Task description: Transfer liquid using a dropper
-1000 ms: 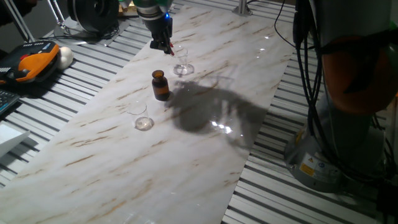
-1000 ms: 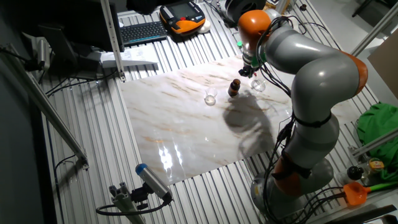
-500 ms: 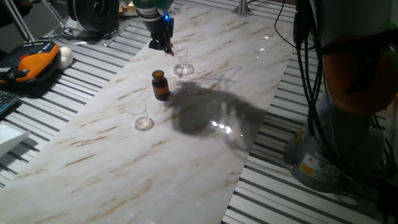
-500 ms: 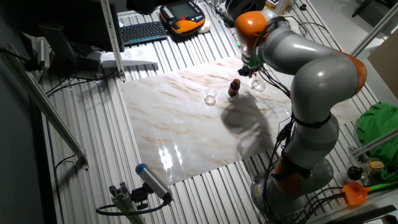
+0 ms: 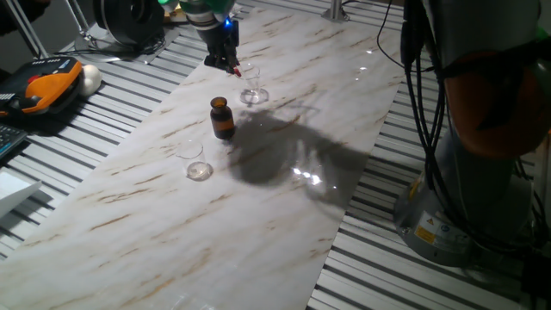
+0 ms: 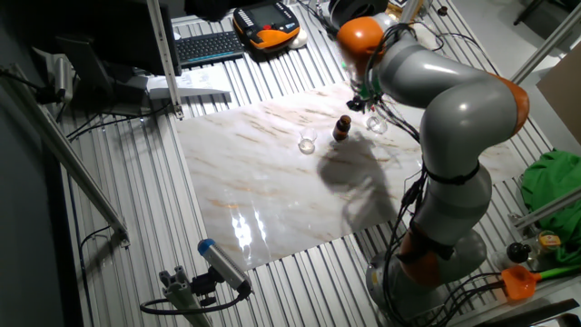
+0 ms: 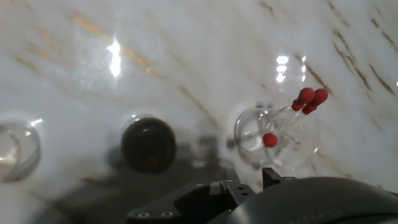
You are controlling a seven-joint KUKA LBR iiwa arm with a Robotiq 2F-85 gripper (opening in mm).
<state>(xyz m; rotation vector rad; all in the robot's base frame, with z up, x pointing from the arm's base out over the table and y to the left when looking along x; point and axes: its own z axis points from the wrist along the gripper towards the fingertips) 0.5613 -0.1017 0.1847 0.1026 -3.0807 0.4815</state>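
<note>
Three vessels stand on my marble worktop point(image 5: 284, 224) in one fixed view: an amber bottle point(image 5: 222, 118), a low glass point(image 5: 195, 164) and a stemmed glass point(image 5: 252, 83), with my hand point(image 5: 225, 65) just above the last, red at its tip. From the other fixed view, the bottle point(image 6: 342, 128) sits between both glasses. My hand view shows the dropper point(image 7: 297, 110) leaning in the stemmed glass point(image 7: 277, 138); I cannot tell my grip.

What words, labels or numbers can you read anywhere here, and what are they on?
None can be read.
Yellow sticker on the grey robot base: print too small.
Black keyboard: keys too small.
Orange-and-black handheld pendant: markings blurred.
Small brown amber glass bottle: no label visible.
</note>
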